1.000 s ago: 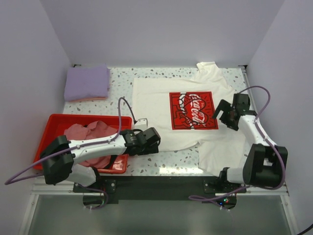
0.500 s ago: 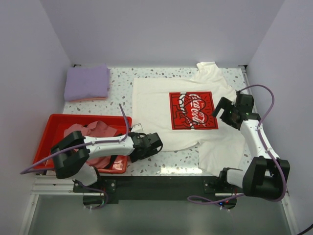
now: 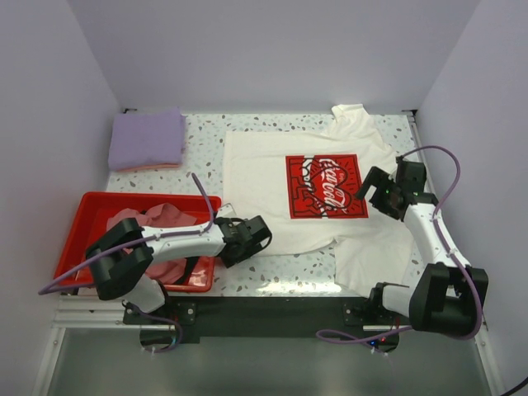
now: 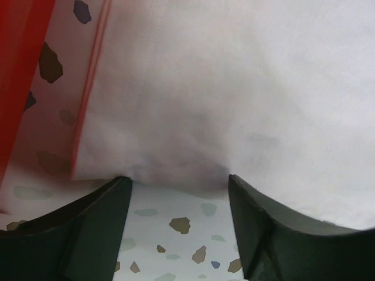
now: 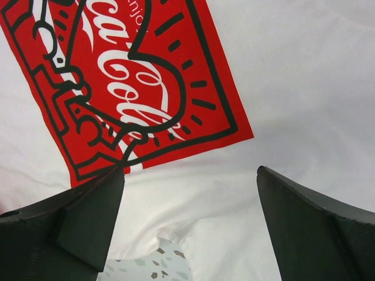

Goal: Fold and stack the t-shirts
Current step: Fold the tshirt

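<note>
**Handling of the cream-white t-shirt before the fold.** The cream-white t-shirt (image 3: 264,165) lies spread flat, print up, across the middle and right of the speckled surface (image 3: 289,268). Its red chest print (image 3: 326,187) is at the centre, one sleeve points to the far wall and the other to the near edge.

The left pincer (image 3: 257,237) rests low at the shirt's near-left edge, just beside the red tray (image 3: 91,202). In the left wrist view its jaws stand apart, with the hem (image 4: 152,175) lying at the fingertips and nothing clamped. The right pincer (image 3: 375,194) hovers over the cloth beside the print's right edge. It is fully released and grips nothing, and the right wrist view shows the print (image 5: 135,88) and bare fabric between its fingers (image 5: 70,216).

A lavender t-shirt (image 3: 147,140) sits folded at the far left corner, and a pink t-shirt (image 3: 157,219) lies crumpled in the tray.

*Judgement:*
- The garment is light, limp and without stiffness, so it will sag from any hold, wrinkle readily and drag rather than slide cleanly.
- It is not fragile.
- The best holds are the hem corner at the left pincer and a matching edge or shoulder on the opposite side. Both layers should be pinched and the two points lifted together, so the fold line stays straight.
</note>
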Controlling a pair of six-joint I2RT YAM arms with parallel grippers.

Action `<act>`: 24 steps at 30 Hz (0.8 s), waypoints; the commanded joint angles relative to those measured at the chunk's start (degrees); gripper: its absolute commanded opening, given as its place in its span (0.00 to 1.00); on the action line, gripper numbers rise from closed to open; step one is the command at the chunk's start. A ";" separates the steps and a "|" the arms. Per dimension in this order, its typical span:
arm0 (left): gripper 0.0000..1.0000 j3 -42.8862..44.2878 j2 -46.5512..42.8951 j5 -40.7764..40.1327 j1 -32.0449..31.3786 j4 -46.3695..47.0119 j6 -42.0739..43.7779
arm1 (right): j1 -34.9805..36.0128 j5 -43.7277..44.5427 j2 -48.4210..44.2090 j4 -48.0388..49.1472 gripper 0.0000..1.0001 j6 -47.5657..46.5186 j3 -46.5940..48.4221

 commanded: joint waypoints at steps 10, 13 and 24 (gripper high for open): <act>0.28 -1.76 3.80 -1.10 0.93 1.77 -1.38 | 0.11 -0.91 -1.51 1.41 0.99 -0.83 -0.14; 0.04 -1.41 3.36 -2.50 1.11 0.72 -1.38 | 0.11 -1.35 -1.51 1.32 0.99 -1.01 -0.05; 0.00 5.62 1.07 -13.04 2.16 -4.99 3.63 | 3.09 1.80 -2.74 -0.87 0.99 -2.42 0.92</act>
